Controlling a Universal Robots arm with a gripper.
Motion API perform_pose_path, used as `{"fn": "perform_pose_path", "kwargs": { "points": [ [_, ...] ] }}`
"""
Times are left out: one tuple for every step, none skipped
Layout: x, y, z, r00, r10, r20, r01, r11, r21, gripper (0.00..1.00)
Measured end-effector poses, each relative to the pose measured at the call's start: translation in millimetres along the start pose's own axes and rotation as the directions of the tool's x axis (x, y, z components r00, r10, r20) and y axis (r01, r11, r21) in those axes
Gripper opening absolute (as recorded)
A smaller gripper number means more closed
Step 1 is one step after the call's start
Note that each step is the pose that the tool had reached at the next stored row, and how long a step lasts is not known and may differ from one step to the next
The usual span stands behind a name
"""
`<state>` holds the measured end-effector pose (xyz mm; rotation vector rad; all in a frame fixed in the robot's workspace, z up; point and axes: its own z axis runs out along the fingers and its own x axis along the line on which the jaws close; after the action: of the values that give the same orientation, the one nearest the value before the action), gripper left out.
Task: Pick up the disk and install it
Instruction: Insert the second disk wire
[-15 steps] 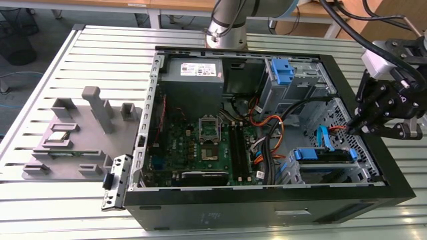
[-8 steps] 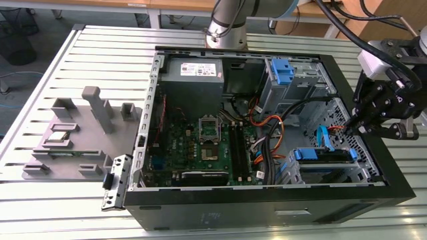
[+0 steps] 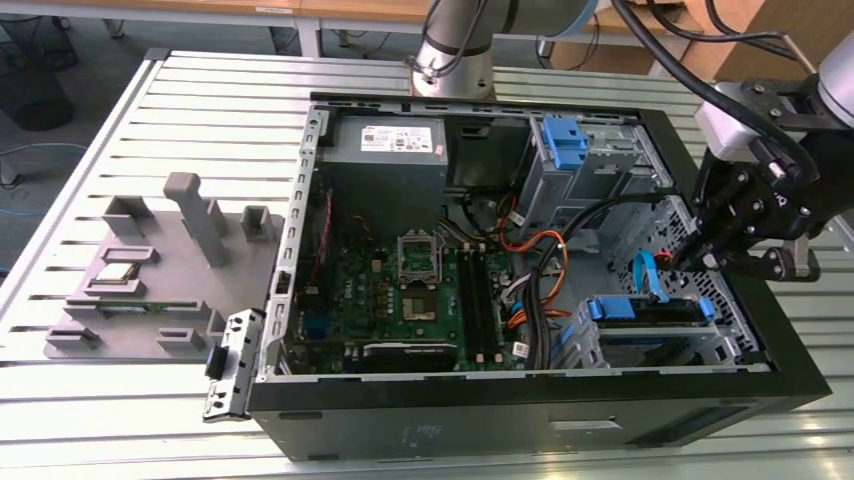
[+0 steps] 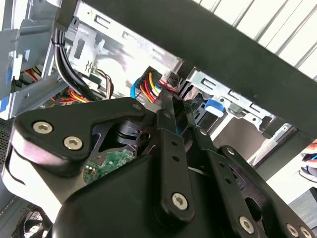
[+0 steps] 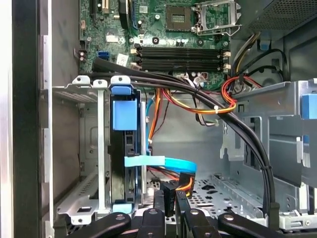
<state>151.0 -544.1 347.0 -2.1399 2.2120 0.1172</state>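
We see one slatted worktop point(image 3: 200, 90) carrying one open black computer case point(image 3: 534, 410), lying on its side, with one grey moulded fixture tray point(image 3: 134, 290) right beside it toward the exterior view's left. Inside the case we count one green motherboard point(image 3: 400, 290), one grey power-supply box point(image 3: 390, 140), and two metal drive cages: an upper one holding a lone blue bracket point(image 3: 566, 140), and a lower cage point(image 3: 667, 340) at the exterior view's right. The disk point(image 3: 646, 310) sits in that lower cage, its blue bracket showing along the top edge; in the first wrist view it stands on edge in the cage slot point(image 5: 123, 148), with one light-blue flat cable point(image 5: 158, 162) crossing just beside it. One black end effector point(image 3: 697, 262) hangs over the case just above the lower cage. In the first wrist view its fingertips point(image 5: 166, 201) stand close together, narrowly set around a small dark cable connector point(image 5: 170, 191) trailing orange and yellow wires.
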Motion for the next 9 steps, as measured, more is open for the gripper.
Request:
{"fn": "perform_pose_path", "kwargs": {
  "points": [
    [0.1, 0.3, 0.0, 1.0, 0.0, -0.0001, 0.0, 1.0, 0.0, 0.24],
    [0.1, 0.3, 0.0, 1.0, 0.0, -0.0001, 0.0, 1.0, 0.0, 0.24],
    [0.1, 0.3, 0.0, 1.0, 0.0, -0.0001, 0.0, 1.0, 0.0, 0.24],
    [0.1, 0.4, 0.0, 1.0, 0.0, -0.0001, 0.0, 1.0, 0.0, 0.24],
    [0.2, 0.4, -0.2, 1.0, 0.0, 0.0004, 0.0, 1.0, 0.0, 0.24],
    [0.1, 0.4, -0.6, 1.0, 0.0, 0.0017, 0.0, 1.0, -0.0001, 0.24],
    [0.2, 0.4, -1.0, 1.0, 0.0, 0.0027, 0.0, 1.0, -0.0001, 0.24],
    [0.2, 0.4, -1.2, 1.0, 0.0, 0.0028, 0.0, 1.0, -0.0001, 0.24],
    [0.3, 0.4, -1.2, 1.0, 0.0, 0.0029, 0.0, 1.0, -0.0001, 0.24]
  ]
}}
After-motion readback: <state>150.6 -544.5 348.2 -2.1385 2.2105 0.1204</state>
